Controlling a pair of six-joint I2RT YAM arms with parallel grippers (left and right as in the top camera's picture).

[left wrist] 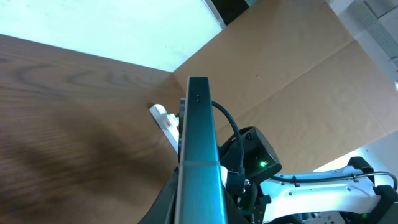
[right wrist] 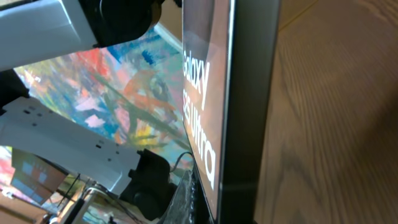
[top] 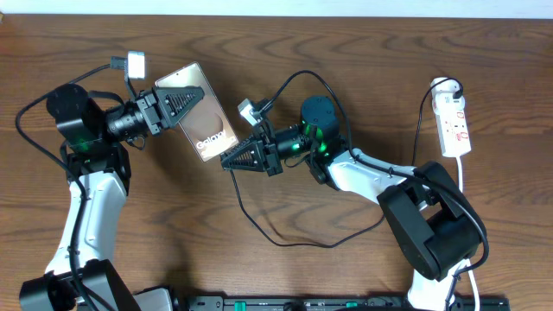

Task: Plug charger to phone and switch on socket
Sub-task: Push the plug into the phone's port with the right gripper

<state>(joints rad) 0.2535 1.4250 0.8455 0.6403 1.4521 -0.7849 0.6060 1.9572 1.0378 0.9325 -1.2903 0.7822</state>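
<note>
Meeting of phone and charger left of centre in the overhead view.
Left claw (top: 197, 93) is clamped on the phone's (top: 212, 134) upper end. Right claw (top: 227, 162), pinched shut where the charger (top: 285, 244) cable starts, touches the phone's lower edge, plug hidden. Socket (top: 455, 125) lies at far right, well apart.

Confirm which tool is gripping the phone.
The left tool: it clamps the phone at its upper end, while the right tool only points at its lower edge.
</note>
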